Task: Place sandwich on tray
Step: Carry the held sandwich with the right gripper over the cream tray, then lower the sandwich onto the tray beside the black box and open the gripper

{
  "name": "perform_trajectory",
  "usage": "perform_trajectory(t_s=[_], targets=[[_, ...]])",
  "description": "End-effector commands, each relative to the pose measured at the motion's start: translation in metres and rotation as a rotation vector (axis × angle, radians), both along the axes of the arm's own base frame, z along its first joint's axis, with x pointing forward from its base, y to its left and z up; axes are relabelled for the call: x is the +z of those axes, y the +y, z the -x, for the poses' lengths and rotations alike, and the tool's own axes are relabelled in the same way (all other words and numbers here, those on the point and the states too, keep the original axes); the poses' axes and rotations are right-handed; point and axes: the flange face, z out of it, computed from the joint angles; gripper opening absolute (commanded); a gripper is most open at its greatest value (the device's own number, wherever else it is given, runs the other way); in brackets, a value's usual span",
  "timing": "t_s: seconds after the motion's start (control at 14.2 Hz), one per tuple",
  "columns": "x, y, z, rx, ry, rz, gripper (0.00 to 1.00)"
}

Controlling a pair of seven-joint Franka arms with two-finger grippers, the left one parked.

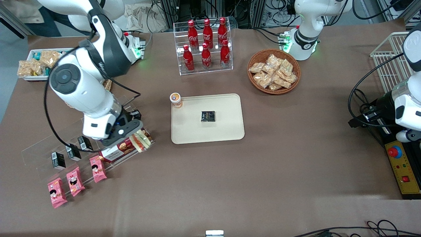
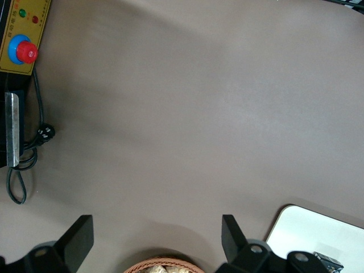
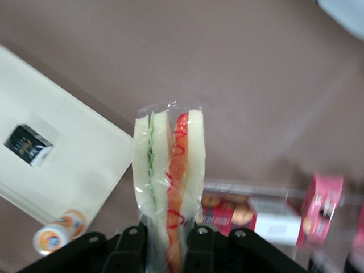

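Clear wrap shines on the sandwich (image 3: 169, 170), which the gripper (image 3: 166, 242) pinches tight between its two fingers.

Up off the table, the gripper (image 1: 133, 133) holds the sandwich (image 1: 142, 140) over the edge of a clear rack (image 1: 82, 144) with a red box (image 1: 116, 150) just under it. Bare brown table (image 1: 230, 184) lies between the gripper and the tray (image 1: 208, 131). On the tray sits a small black packet (image 1: 208, 116), and a little orange cup (image 1: 176, 99) stands at its corner, with flat cream room around the packet.
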Motion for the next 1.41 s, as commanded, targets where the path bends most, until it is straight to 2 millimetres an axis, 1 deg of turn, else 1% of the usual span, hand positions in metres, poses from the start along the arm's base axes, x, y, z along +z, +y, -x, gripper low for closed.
perform_trajectory(t_s=[0.0, 0.14, 0.28, 0.35, 0.49, 0.63, 0.85, 0.92, 1.06, 1.13, 1.2, 1.34], targets=[[-0.022, 0.010, -0.026, 0.226, -0.032, 0.032, 0.00], [-0.044, 0.030, -0.028, 0.322, -0.047, 0.041, 0.00], [-0.062, 0.047, -0.026, 0.420, -0.043, 0.047, 0.00], [-0.068, 0.061, -0.023, 0.447, -0.051, 0.046, 0.00], [-0.084, 0.102, -0.010, 0.507, -0.075, 0.045, 0.00], [-0.091, 0.136, 0.004, 0.564, -0.096, 0.042, 0.00], [-0.109, 0.169, 0.025, 0.685, -0.078, 0.049, 0.00], [-0.111, 0.180, 0.033, 0.710, -0.077, 0.050, 0.00], [-0.123, 0.186, 0.037, 0.732, -0.065, 0.058, 0.00], [-0.130, 0.199, 0.047, 0.762, -0.058, 0.062, 0.00], [-0.142, 0.209, 0.054, 0.788, -0.059, 0.067, 0.00], [-0.168, 0.216, 0.060, 0.823, -0.063, 0.072, 0.00]])
